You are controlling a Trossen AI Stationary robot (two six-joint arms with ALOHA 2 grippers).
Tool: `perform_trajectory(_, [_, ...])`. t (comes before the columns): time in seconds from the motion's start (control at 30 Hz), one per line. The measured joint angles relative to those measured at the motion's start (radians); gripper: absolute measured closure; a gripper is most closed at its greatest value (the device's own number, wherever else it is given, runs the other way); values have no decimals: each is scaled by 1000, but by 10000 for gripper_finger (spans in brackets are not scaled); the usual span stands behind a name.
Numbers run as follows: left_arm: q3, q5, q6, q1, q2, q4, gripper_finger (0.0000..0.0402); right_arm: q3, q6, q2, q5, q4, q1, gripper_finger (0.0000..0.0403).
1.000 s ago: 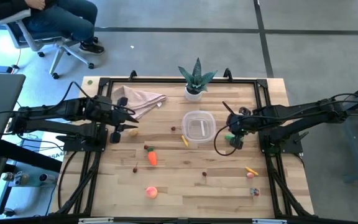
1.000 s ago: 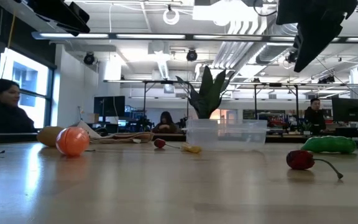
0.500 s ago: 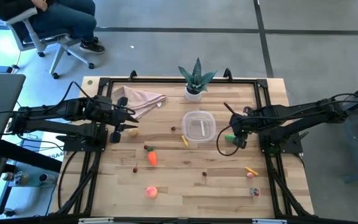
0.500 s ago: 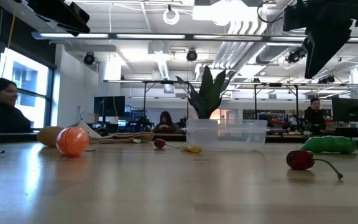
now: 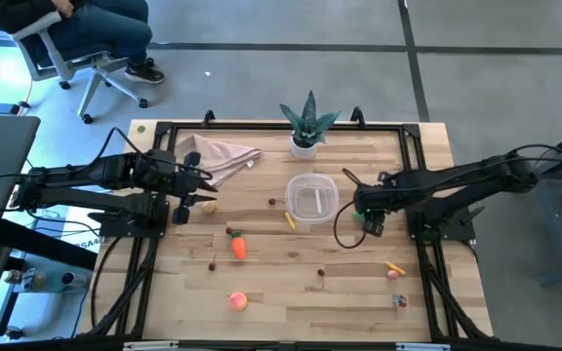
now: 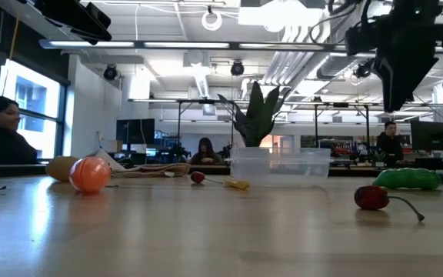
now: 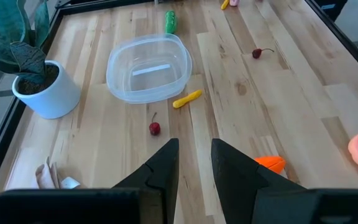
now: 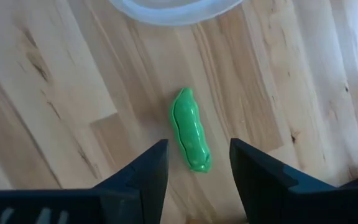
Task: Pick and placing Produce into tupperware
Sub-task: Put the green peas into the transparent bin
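1. The right gripper (image 8: 194, 165) hangs above the table just beside the tupperware (image 5: 311, 198). Its two dark fingers (image 8: 145, 174) stand apart with nothing between them.
2. A green pod (image 8: 189, 130) lies flat on the wood directly under that gripper, in line with the gap between the fingers and untouched by either. The tupperware's clear rim (image 8: 166, 12) sits just past the pod's far tip.
3. The tupperware holds no produce; only a pale strip shows on its floor.
4. The left gripper (image 7: 194, 163) waits over the table's left side, near a crumpled beige cloth (image 5: 218, 156). Its fingers are set a narrow gap apart and hold nothing.
5. Ahead of the left gripper lie an orange carrot (image 7: 269, 163) close by, a small red cherry (image 7: 155, 128), a yellow strip (image 7: 186, 99), then the tupperware, with a white plant pot (image 7: 45, 93) to one side.
6. A pink-orange peach (image 5: 237, 300) rests well apart, toward the near edge.
7. No brand, label or writing can be read on the things on the table.
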Motion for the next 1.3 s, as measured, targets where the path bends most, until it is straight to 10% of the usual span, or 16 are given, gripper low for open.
perform_trajectory(0.8, [0,0,0,0,0,0,318,0,-115,319,-275,50,-232,240])
perform_trajectory(1.3, [0,0,0,0,0,0,318,-1,-153,438,-271,-5,-262,240])
